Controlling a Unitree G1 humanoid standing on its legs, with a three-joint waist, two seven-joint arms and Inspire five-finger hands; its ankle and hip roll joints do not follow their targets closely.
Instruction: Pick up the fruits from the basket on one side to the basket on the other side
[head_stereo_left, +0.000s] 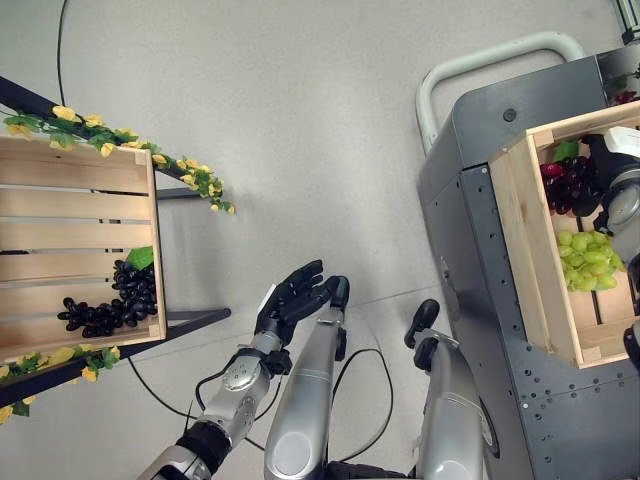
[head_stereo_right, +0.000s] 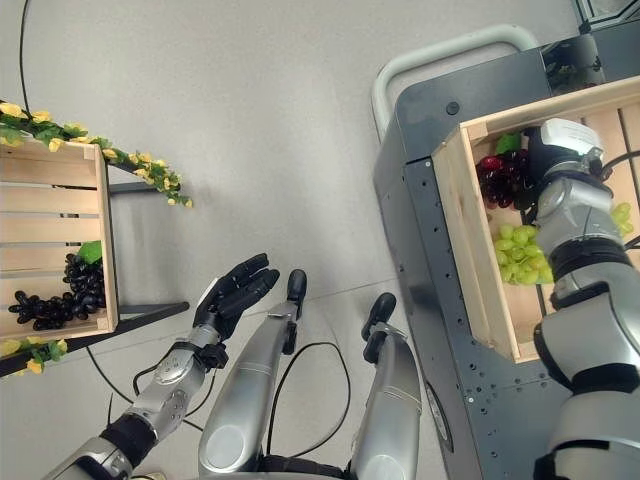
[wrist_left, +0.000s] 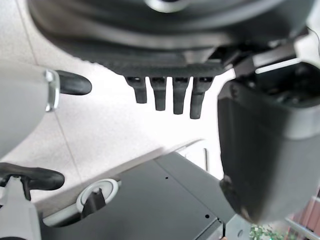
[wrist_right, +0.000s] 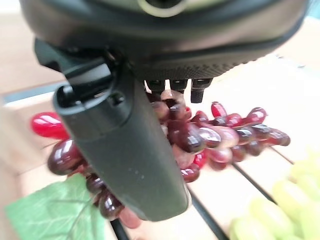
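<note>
The right hand (wrist_right: 125, 150) reaches down into the wooden crate (head_stereo_right: 470, 250) on the dark grey cart (head_stereo_right: 420, 200), its thumb and fingers still open around the bunch of red grapes (wrist_right: 210, 135) that lies at the crate's far end beside a green leaf (wrist_right: 40, 215). Just nearer along the slatted floor of the same crate lies a bunch of green grapes (head_stereo_right: 520, 255), close to the red bunch. A white tubular handle (head_stereo_right: 440, 55) curves round the cart's far end.

The left hand (head_stereo_left: 292, 298) hangs over the grey floor between the two containers, fingers straight and spread, holding nothing.

Well apart on the robot's left, a second wooden crate (head_stereo_left: 75, 200) rests on a dark-framed stand (head_stereo_left: 190, 320) trimmed with a garland of yellow flowers and green leaves (head_stereo_left: 190, 170). In that crate's near right corner lies a bunch of black grapes (head_stereo_left: 115, 300) with a green leaf on top.
</note>
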